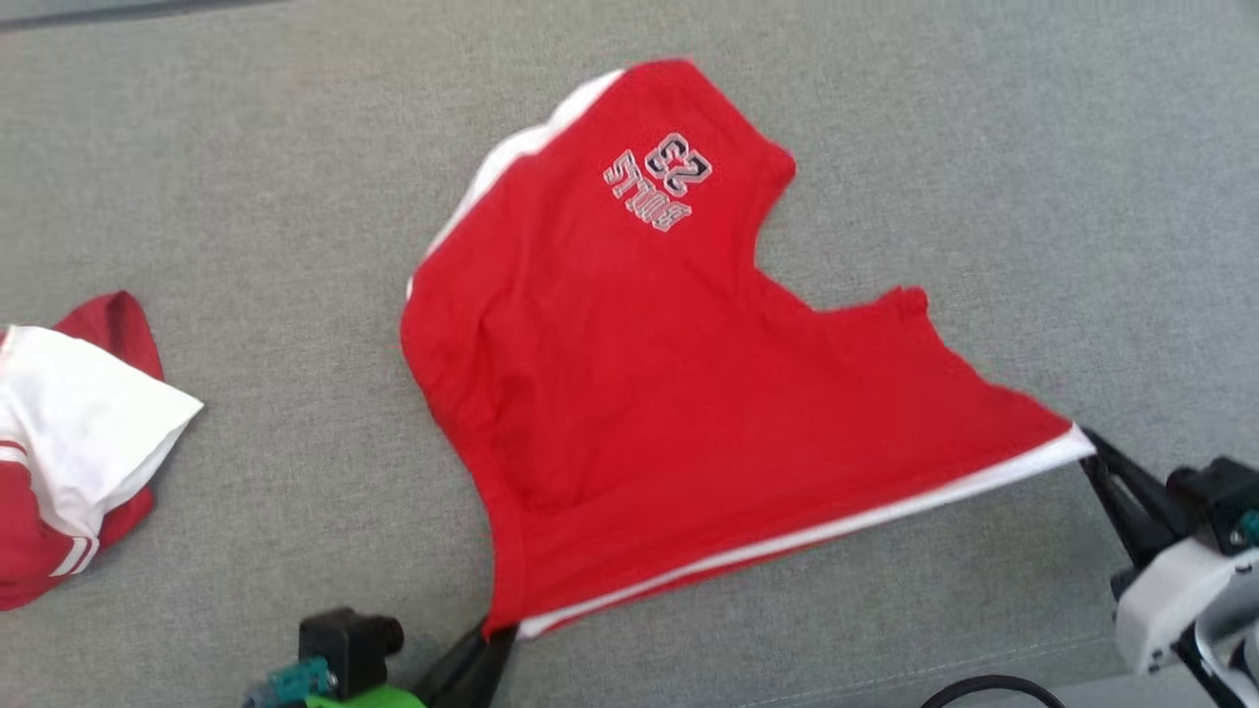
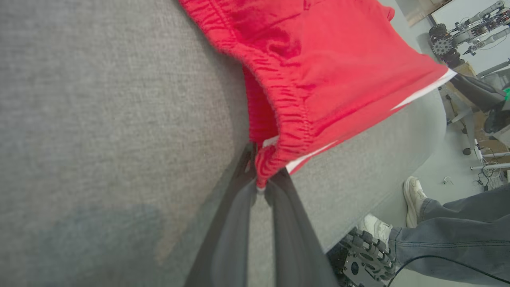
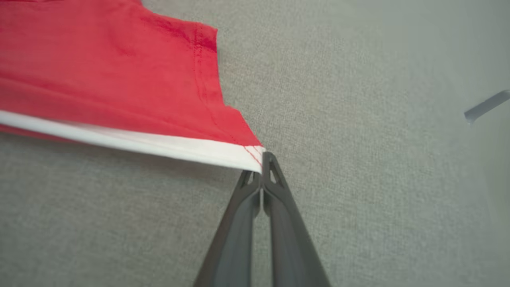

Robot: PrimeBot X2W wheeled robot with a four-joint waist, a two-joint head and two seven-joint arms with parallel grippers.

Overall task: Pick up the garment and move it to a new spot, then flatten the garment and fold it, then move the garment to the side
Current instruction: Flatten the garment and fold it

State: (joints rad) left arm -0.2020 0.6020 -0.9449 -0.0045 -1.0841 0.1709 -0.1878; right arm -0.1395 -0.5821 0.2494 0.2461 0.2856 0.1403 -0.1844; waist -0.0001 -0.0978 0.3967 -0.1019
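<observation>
Red shorts (image 1: 629,393) lie mid-way across the grey surface (image 1: 246,197), a coarse woven cloth w/ a flat, felt-like nap. The smooth jersey is spread in a rough fan shape, one leg end toward the far edge, the other toward the right.

L gripper (image 1: 487,639) sits at the near edge, long dark fingers pressed together on the waistband (image 2: 287,111) corner. The elastic is ruched into tight little ribs and the tip of it is bunched between the pads.

R gripper (image 1: 1087,442) is toward the near right corner, fingers clamped tip-to-tip on the pointed end of the white stripe (image 1: 816,536).

That stripe runs taut & straight betw. the two grippers, lifted a touch off the surface, w/ a thin shadow under it in the R wrist view.

A stitched grey-and-white print (image 1: 657,182) shows on the far leg, letters reading upside down from here.

By the surface's left edge there's a crumpled red-and-white garment (image 1: 79,442), white panel folded to a point.

In the L wrist view, past the near edge: a person (image 2: 458,235) in dark jeans, pale sneakers (image 2: 412,195), and a black studded wheel (image 2: 366,255).
</observation>
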